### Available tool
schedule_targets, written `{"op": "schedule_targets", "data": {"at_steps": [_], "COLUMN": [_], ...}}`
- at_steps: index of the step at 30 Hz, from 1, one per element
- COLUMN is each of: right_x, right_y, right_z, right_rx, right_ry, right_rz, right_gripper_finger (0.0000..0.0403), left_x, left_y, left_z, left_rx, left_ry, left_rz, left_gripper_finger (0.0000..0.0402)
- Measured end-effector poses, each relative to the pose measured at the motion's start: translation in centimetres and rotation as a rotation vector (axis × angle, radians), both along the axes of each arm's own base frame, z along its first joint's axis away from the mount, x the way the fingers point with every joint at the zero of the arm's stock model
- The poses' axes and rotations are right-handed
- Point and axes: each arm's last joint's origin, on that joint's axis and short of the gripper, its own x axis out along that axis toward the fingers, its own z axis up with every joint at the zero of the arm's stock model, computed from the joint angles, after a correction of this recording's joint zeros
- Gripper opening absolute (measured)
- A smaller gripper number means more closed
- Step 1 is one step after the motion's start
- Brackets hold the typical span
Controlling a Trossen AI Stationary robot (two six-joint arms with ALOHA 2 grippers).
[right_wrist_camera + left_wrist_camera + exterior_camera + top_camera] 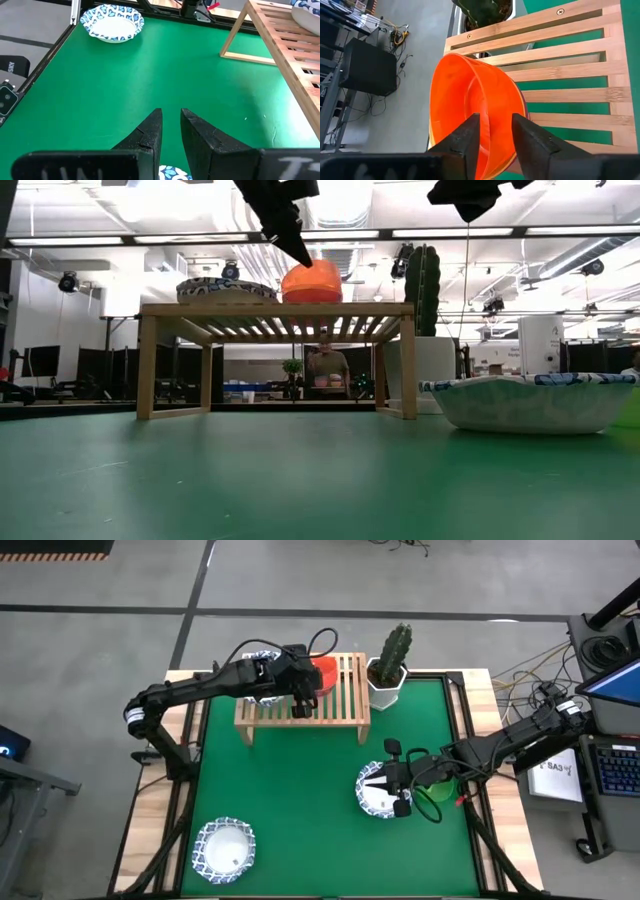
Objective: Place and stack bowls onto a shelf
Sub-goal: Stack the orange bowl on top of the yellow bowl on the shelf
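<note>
On the light-wood shelf [300, 708] stands the red bowl [325, 673], tilted in the low view [312, 282]. Slivers of yellow and purple rim show under it in the left wrist view. My left gripper [495, 120] is at its rim. A white bowl with a blue rim [225, 290] sits on the shelf's left part, partly under the left arm. My right gripper [170, 114] hovers open, with a narrow gap, above another white and blue bowl [375, 802] resting on the green table. A third such bowl [224, 848] stands near the table's near left corner. My left gripper is open around the red bowl's rim wall [497, 107], on the side toward the shelf's near edge. One finger [470, 137] is inside the bowl and the other [530, 137] outside. The fingers slant down from above. The bowl stays on the shelf, tilted.
A cactus in a white pot [393, 665] stands at the shelf's right end. A green bowl [440, 785] lies under the right arm by the table's right edge. Bare green table [300, 790] stretches between shelf and near bowls. A person shows far behind the shelf in the low view.
</note>
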Motion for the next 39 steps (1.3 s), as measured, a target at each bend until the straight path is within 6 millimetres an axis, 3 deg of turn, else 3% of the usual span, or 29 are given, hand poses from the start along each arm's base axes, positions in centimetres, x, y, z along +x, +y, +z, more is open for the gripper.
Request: {"op": "schedule_targets", "data": {"at_steps": [11,16,23,39], "right_x": [0.1,0.6,1.2,1.6], "right_y": [0.0,0.1,0.4,0.6], "right_z": [0.1,0.1,-0.5,-0.8], "right_rx": [-0.002,-0.002,0.001,0.008], "right_ry": [-0.014,-0.045,-0.051,-0.062], "right_rz": [-0.018,-0.013,-0.021,-0.039], "right_gripper_finger": [0.0059,0.0059,0.0059,0.0059], "left_x": [-3.2,-2.6,-0.2,2.0], "left_y": [-2.2,-2.2,-1.1,0.1], "left_z": [3.1,3.8,2.0,-1.8], "left_rx": [-0.084,-0.102,-0.031,-0.046], "left_ry": [-0.113,-0.327,-0.450,-0.330], "left_rz": [0.053,0.003,-0.024,0.053], "left_gripper_finger": [0.0127,0.0126,0.0114,0.0089]}}
